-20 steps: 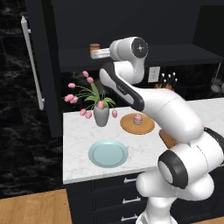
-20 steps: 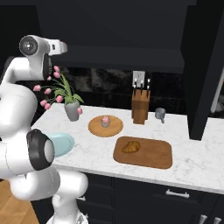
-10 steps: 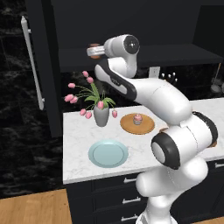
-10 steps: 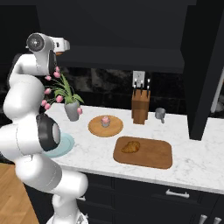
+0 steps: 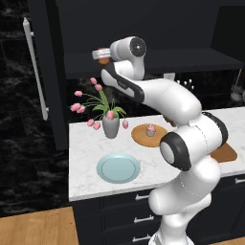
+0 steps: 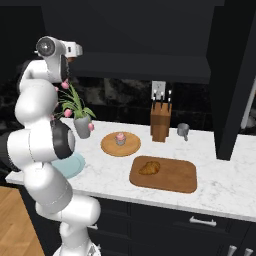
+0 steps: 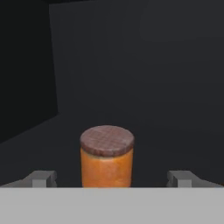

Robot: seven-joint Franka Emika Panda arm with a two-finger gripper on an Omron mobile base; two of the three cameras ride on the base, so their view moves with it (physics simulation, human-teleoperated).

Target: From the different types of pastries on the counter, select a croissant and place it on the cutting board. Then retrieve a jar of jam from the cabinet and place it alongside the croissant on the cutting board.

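Arm swung further toward cabinet (image 5: 158,28), gripper (image 7: 113,178) spread wide, upright orange jar of jam (image 7: 106,156) between fingertips, dark reddish-brown lid

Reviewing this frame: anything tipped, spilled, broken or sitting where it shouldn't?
Nothing stands out. The jar of jam stands upright in the cabinet, lid on; the croissant lies on the cutting board; the open gripper faces the jar.

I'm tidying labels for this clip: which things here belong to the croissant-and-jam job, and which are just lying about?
Job: croissant, cutting board, jar of jam, cabinet, open gripper.
Lying about: cupcake, round tray, tulip vase, blue plate, knife block.
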